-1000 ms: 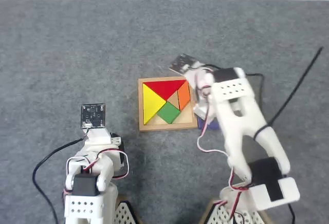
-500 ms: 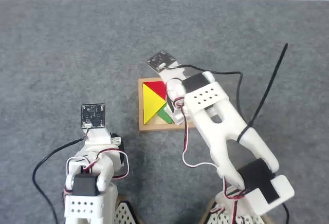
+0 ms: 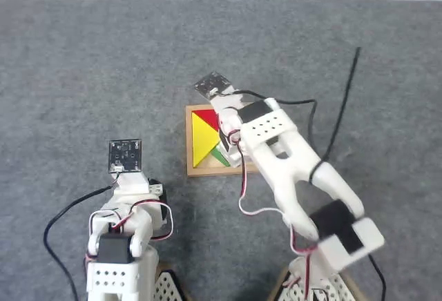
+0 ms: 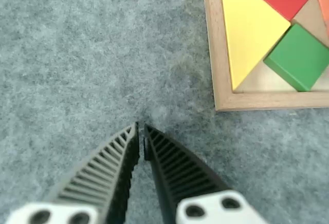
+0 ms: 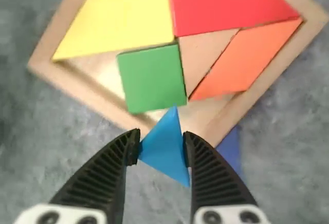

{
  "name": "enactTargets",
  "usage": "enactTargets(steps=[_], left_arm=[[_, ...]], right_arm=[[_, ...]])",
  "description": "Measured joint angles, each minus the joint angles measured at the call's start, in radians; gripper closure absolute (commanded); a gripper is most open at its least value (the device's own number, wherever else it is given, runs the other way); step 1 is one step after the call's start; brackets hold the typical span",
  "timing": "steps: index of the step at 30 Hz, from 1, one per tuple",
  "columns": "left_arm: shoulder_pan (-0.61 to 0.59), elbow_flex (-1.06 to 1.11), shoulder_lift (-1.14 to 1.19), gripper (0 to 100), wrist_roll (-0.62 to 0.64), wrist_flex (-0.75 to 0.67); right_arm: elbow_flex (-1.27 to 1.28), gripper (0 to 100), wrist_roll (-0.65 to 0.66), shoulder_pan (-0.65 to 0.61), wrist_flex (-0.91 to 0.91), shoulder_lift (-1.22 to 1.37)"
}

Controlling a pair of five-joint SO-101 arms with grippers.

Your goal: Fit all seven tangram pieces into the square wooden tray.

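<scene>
Carpet [image 3: 103, 59] covers the table, and at its middle we see the square wooden tray [image 3: 188, 139]. Inside it, a yellow triangle [image 5: 123, 18] fills the left side and a red triangle [image 5: 221, 3] the far side. A green square [image 5: 151, 77] and an orange piece [image 5: 247, 59] lie beside them, with a wood-coloured triangle between. The right gripper [image 5: 161, 139] hangs over the tray's rim, its jaws pinching a blue triangle [image 5: 164, 152] whose tip points at the green square. A darker blue piece [image 5: 230, 143] lies on the carpet just outside the rim. The left gripper [image 4: 141, 129] rests low over the carpet, near and left of the tray, jaws pressed together on nothing.
</scene>
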Motion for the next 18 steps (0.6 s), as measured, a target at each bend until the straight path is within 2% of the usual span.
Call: enactTargets(steps=[4, 12, 16, 18], left_arm=[[0.000, 0.000, 0.000, 99, 0.000, 0.000], [0.000, 0.000, 0.000, 99, 0.000, 0.000], [0.000, 0.000, 0.000, 99, 0.000, 0.000], [0.000, 0.000, 0.000, 99, 0.000, 0.000]], right_arm=[[-0.130, 96.1, -0.226, 0.000, -0.034, 0.124], [-0.468, 96.1, -0.905, 0.002, -0.002, 0.379], [-0.552, 95.6, -1.091, -0.026, 0.006, 0.439], [-0.560, 91.1, -1.138, -0.044, 0.008, 0.442]])
